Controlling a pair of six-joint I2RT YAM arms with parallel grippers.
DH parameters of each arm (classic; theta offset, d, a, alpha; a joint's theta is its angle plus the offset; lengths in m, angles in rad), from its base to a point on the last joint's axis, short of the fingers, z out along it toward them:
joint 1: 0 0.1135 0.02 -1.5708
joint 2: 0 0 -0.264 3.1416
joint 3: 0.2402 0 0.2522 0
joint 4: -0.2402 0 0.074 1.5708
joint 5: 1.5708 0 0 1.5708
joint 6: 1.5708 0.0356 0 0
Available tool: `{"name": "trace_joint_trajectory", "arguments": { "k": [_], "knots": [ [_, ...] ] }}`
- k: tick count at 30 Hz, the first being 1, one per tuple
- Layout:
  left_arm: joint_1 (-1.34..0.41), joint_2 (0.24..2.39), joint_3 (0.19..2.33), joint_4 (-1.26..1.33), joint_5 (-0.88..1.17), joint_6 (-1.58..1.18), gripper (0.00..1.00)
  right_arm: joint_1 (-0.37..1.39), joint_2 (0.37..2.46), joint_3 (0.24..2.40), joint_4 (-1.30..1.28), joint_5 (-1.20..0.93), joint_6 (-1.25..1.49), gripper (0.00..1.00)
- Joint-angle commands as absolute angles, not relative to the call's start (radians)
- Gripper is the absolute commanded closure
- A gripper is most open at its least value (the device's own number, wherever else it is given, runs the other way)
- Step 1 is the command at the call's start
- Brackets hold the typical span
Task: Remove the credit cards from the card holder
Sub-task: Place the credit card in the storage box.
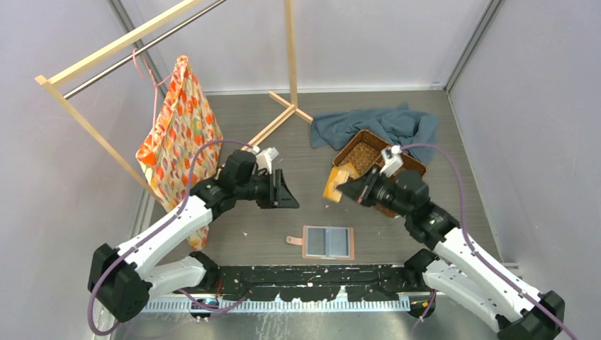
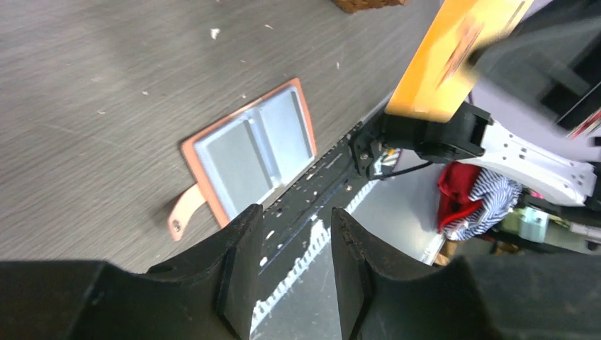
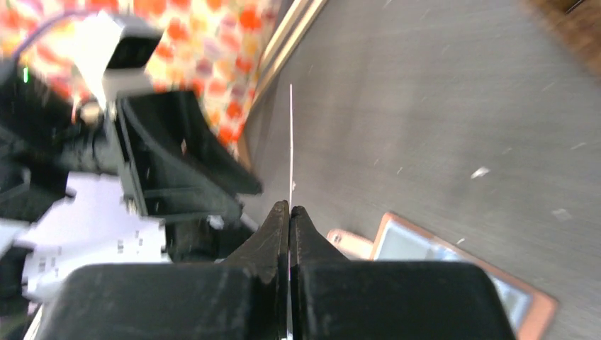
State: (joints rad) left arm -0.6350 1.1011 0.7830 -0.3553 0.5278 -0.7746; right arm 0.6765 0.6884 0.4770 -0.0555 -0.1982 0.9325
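The salmon-pink card holder [image 1: 328,242] lies open on the table near the front edge, grey slots up and snap tab to the left. It also shows in the left wrist view [image 2: 255,145] and the right wrist view [image 3: 453,276]. My right gripper [image 1: 352,188] is shut on a tan-gold credit card [image 1: 336,183] and holds it in the air above the table, beside the basket. The card shows orange in the left wrist view [image 2: 453,57] and as a thin edge-on line in the right wrist view [image 3: 290,142]. My left gripper [image 1: 287,190] is open and empty, raised, facing the right gripper.
A brown woven basket [image 1: 368,156] stands behind the right gripper, with a blue cloth [image 1: 383,124] behind it. An orange patterned bag [image 1: 181,134] hangs on a wooden rack [image 1: 290,57] at the back left. The black base rail [image 1: 312,278] runs along the front.
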Motion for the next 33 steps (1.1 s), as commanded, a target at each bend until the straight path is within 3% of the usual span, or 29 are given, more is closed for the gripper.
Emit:
{"name": "trace_joint_trajectory", "arguments": {
  "k": [1, 6, 10, 21, 22, 24, 25, 27, 33],
  "knots": [
    [-0.615, 1.026, 0.843, -0.573, 0.416, -0.667, 0.58, 0.471, 0.778, 0.676, -0.347, -0.207, 0.745, 1.00],
    [-0.612, 0.984, 0.811, -0.551, 0.423, -0.702, 0.58, 0.280, 1.022, 0.877, -0.427, -0.347, 0.570, 1.00],
    [-0.613, 0.952, 0.783, -0.546, 0.432, -0.719, 0.58, 0.252, 1.191, 1.005, -0.473, -0.273, 0.511, 0.99],
    [-0.613, 0.863, 0.772, -0.623, 0.376, -0.734, 0.60, 0.234, 1.417, 0.948, -0.226, -0.099, 0.664, 0.99],
    [-0.613, 0.858, 0.771, -0.627, 0.375, -0.736, 0.60, 0.234, 1.432, 0.947, -0.203, -0.098, 0.664, 0.92],
    [-0.612, 0.845, 0.768, -0.633, 0.371, -0.740, 0.60, 0.234, 1.449, 0.956, -0.176, -0.076, 0.654, 0.58],
    [-0.613, 0.841, 0.768, -0.635, 0.370, -0.743, 0.60, 0.234, 1.451, 0.969, -0.186, -0.064, 0.641, 0.46],
    [-0.613, 0.836, 0.766, -0.637, 0.373, -0.752, 0.60, 0.233, 1.440, 1.001, -0.231, -0.031, 0.606, 0.41],
    [-0.616, 0.840, 0.648, -0.412, 0.498, -0.890, 0.60, 0.234, 1.282, 1.052, -0.378, 0.053, 0.524, 0.41]
  ]
}}
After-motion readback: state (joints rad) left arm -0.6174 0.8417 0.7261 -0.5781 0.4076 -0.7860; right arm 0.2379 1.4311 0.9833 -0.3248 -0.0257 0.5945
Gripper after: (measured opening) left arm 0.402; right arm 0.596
